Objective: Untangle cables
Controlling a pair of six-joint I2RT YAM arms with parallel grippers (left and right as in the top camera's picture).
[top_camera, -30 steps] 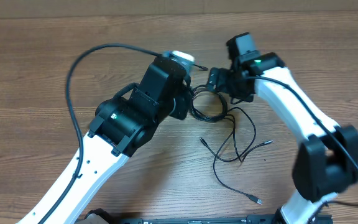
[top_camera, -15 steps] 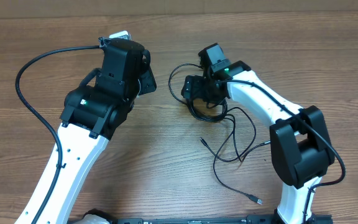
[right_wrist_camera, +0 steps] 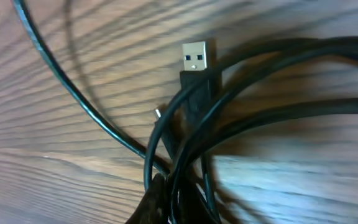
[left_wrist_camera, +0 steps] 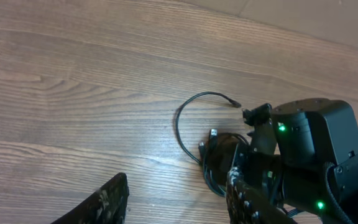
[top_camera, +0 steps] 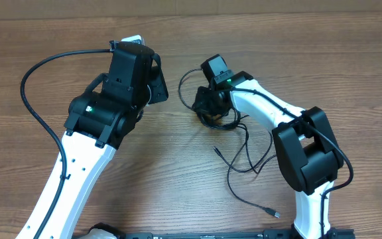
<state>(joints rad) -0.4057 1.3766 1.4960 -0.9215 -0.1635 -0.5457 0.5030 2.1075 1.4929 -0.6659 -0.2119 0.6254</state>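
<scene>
Overhead: cables [top_camera: 225,125] lie bundled mid-worktop [top_camera: 323,46], with loose ends trailing toward the robot. Right jaws sit on the bundle's far edge; left jaws are near, to its left.
Left wrist: left jaws apart and empty, bundle ahead-right.
Right wrist: right jaws together, seemingly pinching strands just below the USB plug [right_wrist_camera: 195,55]. Wood grain underneath.

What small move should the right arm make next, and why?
Probably a short, slow lift of the right gripper, to draw the pinched strands up out of the cable bundle. Its jaws look shut on cords at the coil. Several cords cross over the USB plug, so a hard pull could tighten the knot. The left gripper stands open, apart, holding nothing.
</scene>
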